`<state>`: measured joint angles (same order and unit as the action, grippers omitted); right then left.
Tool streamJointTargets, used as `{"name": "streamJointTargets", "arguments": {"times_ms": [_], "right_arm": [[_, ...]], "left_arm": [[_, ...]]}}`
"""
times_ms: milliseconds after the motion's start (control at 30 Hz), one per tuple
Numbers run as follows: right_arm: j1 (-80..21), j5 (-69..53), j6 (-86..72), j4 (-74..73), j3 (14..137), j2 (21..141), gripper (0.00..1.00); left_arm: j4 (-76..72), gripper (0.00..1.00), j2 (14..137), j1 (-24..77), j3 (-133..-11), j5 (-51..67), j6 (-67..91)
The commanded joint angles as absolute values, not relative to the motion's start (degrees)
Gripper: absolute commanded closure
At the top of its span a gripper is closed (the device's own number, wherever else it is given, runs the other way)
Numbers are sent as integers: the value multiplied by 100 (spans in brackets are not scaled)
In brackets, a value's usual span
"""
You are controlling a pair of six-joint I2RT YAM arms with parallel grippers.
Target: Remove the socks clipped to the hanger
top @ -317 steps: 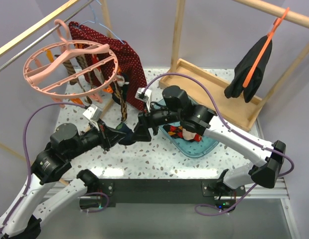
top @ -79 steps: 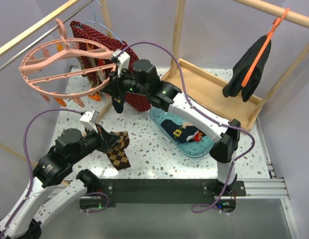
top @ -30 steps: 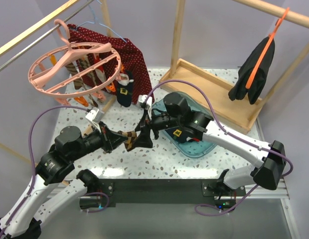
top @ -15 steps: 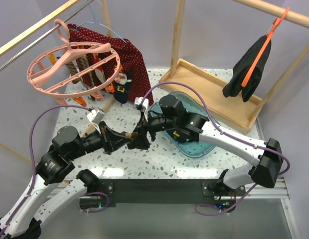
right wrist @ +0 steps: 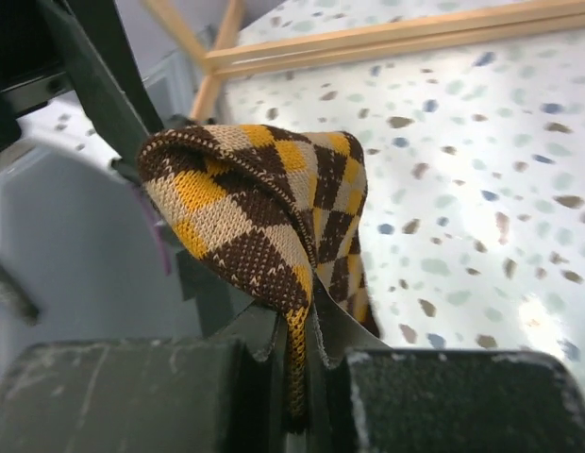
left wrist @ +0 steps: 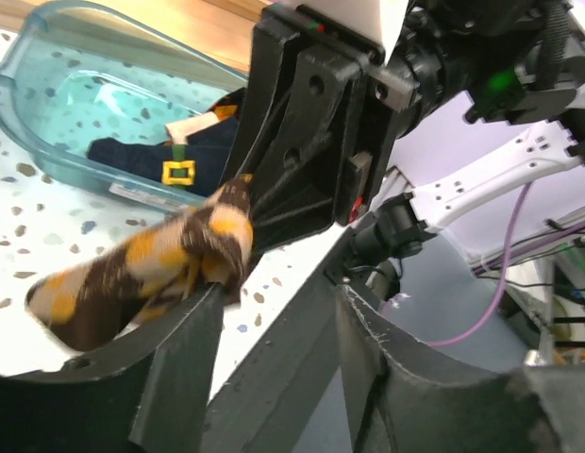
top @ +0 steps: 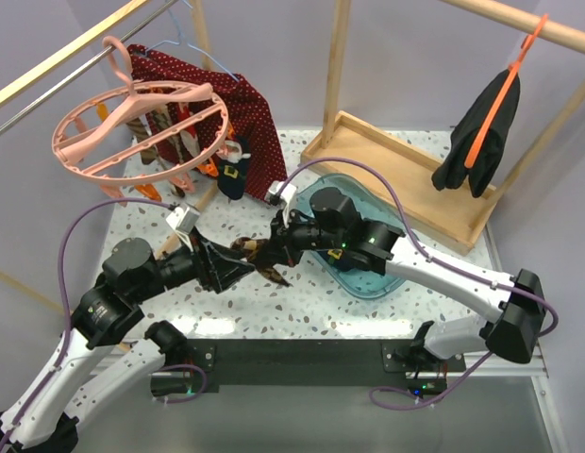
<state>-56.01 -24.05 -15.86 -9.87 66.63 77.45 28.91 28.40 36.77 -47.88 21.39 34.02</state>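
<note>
The brown argyle sock (top: 258, 252) hangs between the two arms, high over the speckled surface (top: 302, 302). The right arm (top: 368, 241) has its jaws pinched tight on one folded edge. From there the sock's length runs toward the left arm (top: 132, 274), whose jaws stand parted, one finger seemingly touching the free end. The teal tub (top: 368, 291) lies just behind the right arm, so that arm is likely the carrier. A navy sock (top: 233, 176) hangs clipped to the pink ring hanger (top: 170, 92).
</note>
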Motion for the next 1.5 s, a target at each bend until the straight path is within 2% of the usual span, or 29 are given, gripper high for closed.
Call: {"name": "streamJointTargets", "arguments": {"times_ms": [0,67,200,333,433,500,533,600,667,700,733,833,900,1100,1467], "right_arm": [[-5310,-1189,-1766,-1185,6583,7304,100],[-5108,-1029,-1871,-1318,6548,7146,100],[-4510,-283,-1811,-2018,6600,6874,100],[-4176,1226,-1679,-2934,6829,6838,100],[-3885,1695,-1714,-3374,6768,6847,100],[-3675,1898,-1775,-3489,6584,6829,91],[-3622,1925,-1801,-3515,6531,6829,83],[-3507,1942,-1872,-3559,6391,6855,73],[-3472,1873,-1794,-3560,6355,6969,56],[-3472,1785,-1697,-3525,6389,7031,53],[-3472,1749,-1601,-3507,6433,7110,43],[-3480,1776,-1372,-3498,6845,7531,26],[-3480,1566,-1266,-3455,7328,7891,19],[-3638,63,-1108,-2674,8305,8664,17],[-4394,-438,-1037,-1566,9448,9922,14]], "left_arm": [[3022,33,2839,3683,-4939,1751,3358],[3146,29,2830,3674,-5009,1574,3331],[3462,29,2839,3674,-5080,1152,3278],[3542,30,2830,3683,-5089,1037,3261],[3586,31,2830,3674,-5089,923,3234],[3603,31,2813,3674,-5089,853,3217],[3612,31,2813,3674,-5098,844,3191],[3612,31,2830,3674,-5080,835,3173],[3621,31,2839,3674,-5071,835,3147],[3630,31,2839,3674,-5063,826,3138],[3630,31,2839,3674,-5054,817,3112],[3647,31,2830,3674,-5027,800,3076],[3656,31,2813,3674,-5019,782,3059],[3718,31,2681,3683,-4966,703,3041],[3858,31,2566,3674,-4975,589,2944]]}}
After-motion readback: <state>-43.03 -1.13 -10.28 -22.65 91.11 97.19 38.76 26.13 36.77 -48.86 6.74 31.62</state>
